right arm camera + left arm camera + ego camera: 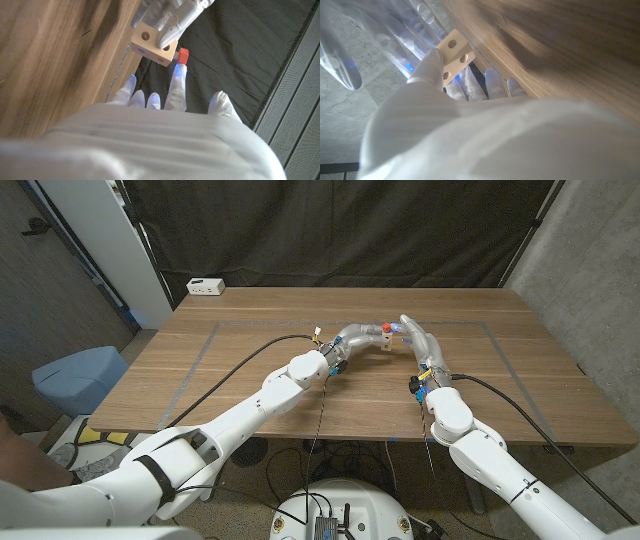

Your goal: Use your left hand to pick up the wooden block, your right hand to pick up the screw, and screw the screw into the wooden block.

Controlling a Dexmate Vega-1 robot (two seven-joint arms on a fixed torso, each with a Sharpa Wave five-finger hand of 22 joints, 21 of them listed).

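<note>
- The left hand (362,337) grips the wooden block (154,44) up off the table (240,375), over its middle; round holes show in the block's faces.
- The right hand (421,345) meets it there, a fingertip (177,75) touching the red screw (183,55) at the block's side (I cannot tell whether that hand actually grips it).
- A white power strip (206,286) sits at the table's far left corner.
</note>
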